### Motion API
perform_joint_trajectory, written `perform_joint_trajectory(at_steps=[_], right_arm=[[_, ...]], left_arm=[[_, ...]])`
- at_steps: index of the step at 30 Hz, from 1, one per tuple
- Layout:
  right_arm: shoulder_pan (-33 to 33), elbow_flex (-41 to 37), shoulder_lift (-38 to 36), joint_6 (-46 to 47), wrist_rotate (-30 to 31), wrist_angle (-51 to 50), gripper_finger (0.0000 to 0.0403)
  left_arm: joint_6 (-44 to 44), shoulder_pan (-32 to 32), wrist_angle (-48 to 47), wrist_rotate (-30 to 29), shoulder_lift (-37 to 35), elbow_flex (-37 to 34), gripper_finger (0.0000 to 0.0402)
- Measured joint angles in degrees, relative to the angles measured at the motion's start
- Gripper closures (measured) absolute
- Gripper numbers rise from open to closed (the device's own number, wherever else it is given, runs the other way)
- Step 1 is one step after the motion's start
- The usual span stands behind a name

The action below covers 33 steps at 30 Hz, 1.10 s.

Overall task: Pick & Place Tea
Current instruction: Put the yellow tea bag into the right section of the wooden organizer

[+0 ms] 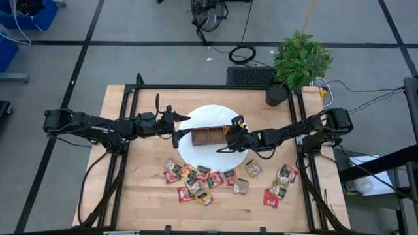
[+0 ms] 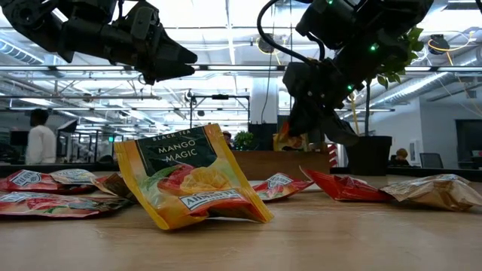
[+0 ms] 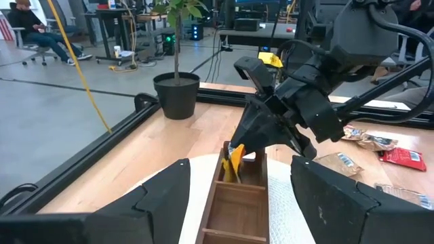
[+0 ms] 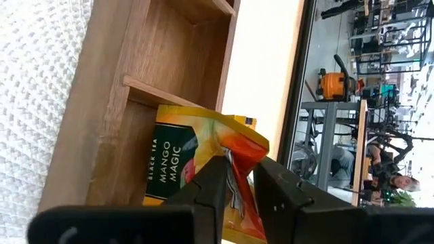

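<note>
- The yellow sachet [image 4: 203,169] ("Black Tea Mango Magic" on it) is standing on edge in the end compartment of the wooden tray [image 1: 208,136], the one nearest the right arm. Its long side runs up out of the compartment, and the top looks crumpled.
- The right gripper [image 4: 237,177] is right at that crumpled top edge, with a finger [image 4: 210,190] on each side. There's a narrow gap, and I honestly can't tell whether they're pinching the foil or have just let go.
- In the overhead view the sachet is mostly hidden under the right gripper [image 1: 230,135]; only a bit of yellow peeks out.
- In the left wrist view it's a thin yellow sliver [image 3: 234,159], seen edge-on below the right arm's fingers.
- The tray sits on a white round mat [image 1: 202,117], and its other two compartments look empty from the wrist views.
- The rest of the tea sachets [image 1: 196,179] lie flat and scattered on the counter [image 1: 130,189] on the near side of the mat, red, tan and a few yellow. Another small cluster [image 1: 279,186] is off toward the right arm's side.
- In the low view, one more Mango Magic sachet [image 2: 192,177] is propped up tilted and blocks a lot of what's behind it.
- The left gripper [image 1: 183,128] hovers by the tray's other end, its fingers spread wide and holding nothing.
- A potted plant [image 1: 297,62] stands at the far corner.
</note>
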Motion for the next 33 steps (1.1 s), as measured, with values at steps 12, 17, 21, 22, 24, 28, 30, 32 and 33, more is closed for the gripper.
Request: perform_joint_trajectory(at_steps=[12,17,21,22,24,28,30,32,33], right_arm=[[0.0,0.0,0.0,3.7,2.0,0.5,0.0233],[1.4,0.0,-0.5,2.9,5.9,0.3,0.0217],[3.4,0.0,-2.1,6.6,4.5,-0.9,0.0217],[3.6,0.0,-2.6,8.2,3.1,-1.6,0.0218],[3.4,1.1,-3.9,13.0,-4.1,-6.7,0.0223],[-0.1,4.3,-4.4,21.3,-19.1,-15.0,0.0237],[-1.8,4.8,-4.5,21.1,-20.2,-16.5,0.0243],[-3.9,4.9,-4.5,19.6,-22.5,-16.8,0.0244],[-5.1,4.9,-4.4,19.3,-23.8,-17.4,0.0244]], left_arm=[[-0.1,0.0,0.0,0.0,0.0,0.0,0.0149],[-0.1,0.0,0.0,0.0,0.0,0.0,0.0149],[-0.1,0.0,0.0,0.0,0.0,0.0,0.0149],[-0.1,0.0,0.0,0.0,0.0,0.0,0.0149],[-0.1,0.0,0.0,0.0,0.0,0.0,0.0149],[-0.8,0.0,0.0,0.0,0.0,0.0,0.0149],[-0.8,0.0,0.1,0.1,0.0,0.0,0.0149],[-0.8,-0.1,0.0,0.3,0.0,0.0,0.0149],[-0.8,-0.1,0.0,0.6,0.0,0.0,0.0149]])
